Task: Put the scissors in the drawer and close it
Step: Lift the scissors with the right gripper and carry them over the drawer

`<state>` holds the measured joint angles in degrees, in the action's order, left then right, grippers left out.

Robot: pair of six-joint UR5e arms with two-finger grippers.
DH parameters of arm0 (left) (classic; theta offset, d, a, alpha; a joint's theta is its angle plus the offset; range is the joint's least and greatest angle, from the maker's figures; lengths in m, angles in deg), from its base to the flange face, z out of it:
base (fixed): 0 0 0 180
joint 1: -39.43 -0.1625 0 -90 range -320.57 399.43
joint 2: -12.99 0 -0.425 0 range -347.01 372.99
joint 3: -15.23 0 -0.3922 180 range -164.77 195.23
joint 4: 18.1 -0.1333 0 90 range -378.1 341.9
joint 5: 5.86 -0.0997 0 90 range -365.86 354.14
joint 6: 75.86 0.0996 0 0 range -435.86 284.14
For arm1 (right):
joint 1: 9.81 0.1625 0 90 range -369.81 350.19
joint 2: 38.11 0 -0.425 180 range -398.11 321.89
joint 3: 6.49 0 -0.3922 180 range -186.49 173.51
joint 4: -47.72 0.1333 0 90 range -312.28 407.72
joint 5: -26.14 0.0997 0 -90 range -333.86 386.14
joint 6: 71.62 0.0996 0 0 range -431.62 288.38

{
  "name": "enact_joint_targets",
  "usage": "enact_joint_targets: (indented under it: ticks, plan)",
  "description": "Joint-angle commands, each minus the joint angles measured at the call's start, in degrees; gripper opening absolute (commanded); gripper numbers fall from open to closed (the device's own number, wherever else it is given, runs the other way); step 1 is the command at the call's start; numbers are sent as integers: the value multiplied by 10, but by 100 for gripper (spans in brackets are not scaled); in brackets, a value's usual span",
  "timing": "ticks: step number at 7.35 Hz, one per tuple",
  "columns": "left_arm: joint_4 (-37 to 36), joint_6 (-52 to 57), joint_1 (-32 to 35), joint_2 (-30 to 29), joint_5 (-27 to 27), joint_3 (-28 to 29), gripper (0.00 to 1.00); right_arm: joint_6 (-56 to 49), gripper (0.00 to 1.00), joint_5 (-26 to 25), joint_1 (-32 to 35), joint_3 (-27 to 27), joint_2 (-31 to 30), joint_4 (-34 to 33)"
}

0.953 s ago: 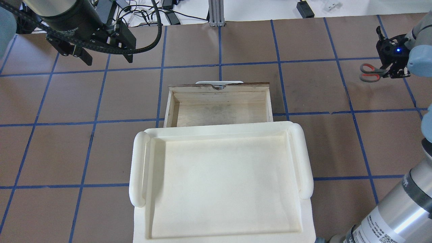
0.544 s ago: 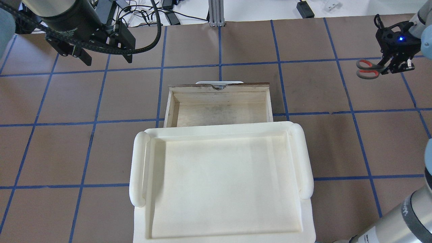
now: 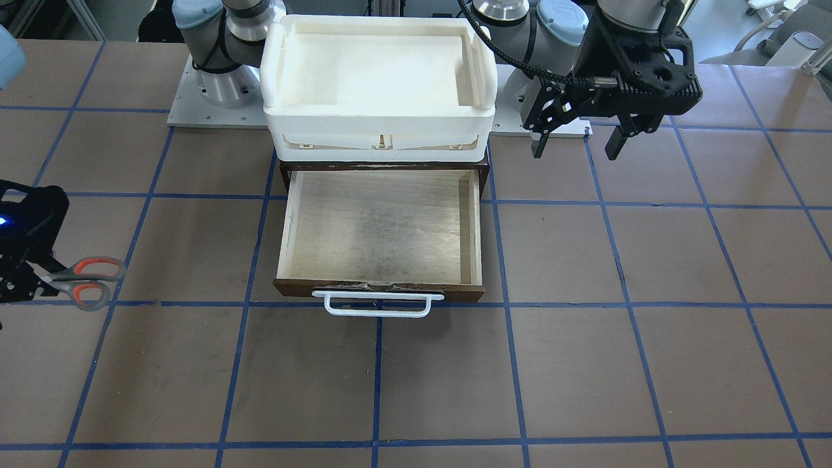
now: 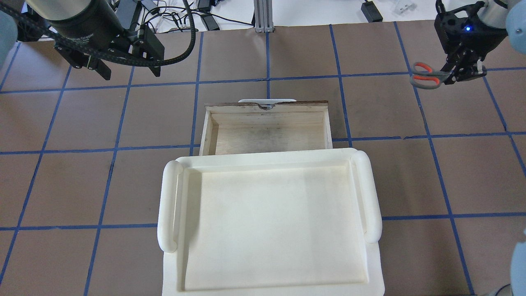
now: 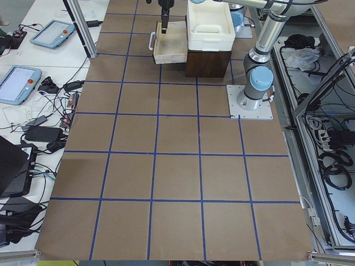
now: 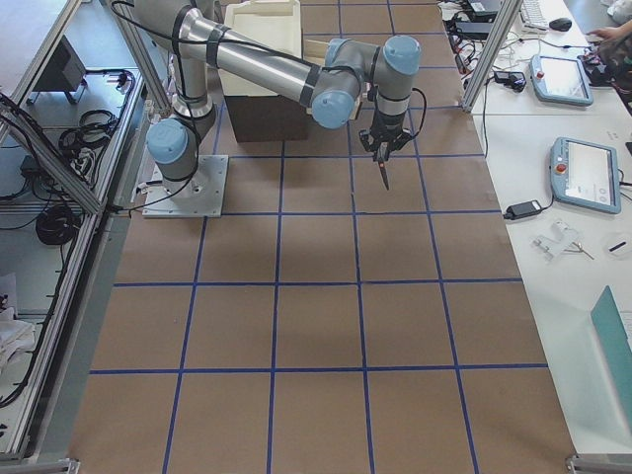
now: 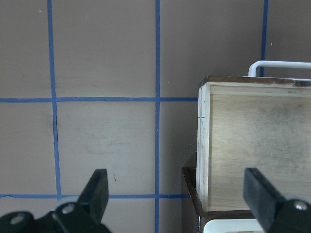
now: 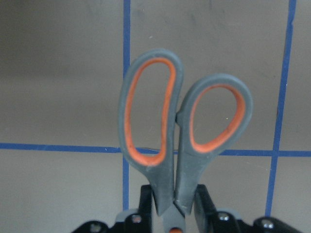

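The scissors (image 4: 425,77), grey handles lined orange-red, are held by the blades in my right gripper (image 4: 453,75), which is shut on them above the table at the far right. They also show in the front view (image 3: 88,281) and the right wrist view (image 8: 180,126), handles pointing away from the gripper (image 8: 172,213). The drawer (image 4: 267,131) stands pulled out and empty, with pale plywood inside (image 3: 380,227) and a white bar handle (image 3: 377,304). My left gripper (image 4: 130,73) is open and empty, hovering left of the drawer (image 7: 257,145).
A white plastic tray (image 4: 168,205) sits on top of the dark brown cabinet that holds the drawer. The table is brown with blue tape grid lines. Cables and tablets lie beyond the table's far edge.
My right gripper has carried the scissors away from the robot and leftward in the overhead view, closer to the drawer's side. The left arm has barely moved.
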<state>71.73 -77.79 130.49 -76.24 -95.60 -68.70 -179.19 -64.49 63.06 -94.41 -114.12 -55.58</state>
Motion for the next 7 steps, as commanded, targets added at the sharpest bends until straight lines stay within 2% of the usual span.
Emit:
enact_joint_targets:
  ticks: [1,2,5,7]
  plan:
    - [0,0,0,-1,0,0,100,110,0,-4,59,0,-13,24]
    - [0,0,0,-1,0,0,100,116,0,-22,99,1,-19,23]
    - [0,0,1,-1,0,0,100,284,0,-37,212,1,-23,28]
    - [0,0,1,-1,-1,0,100,303,0,-23,250,0,-21,26]
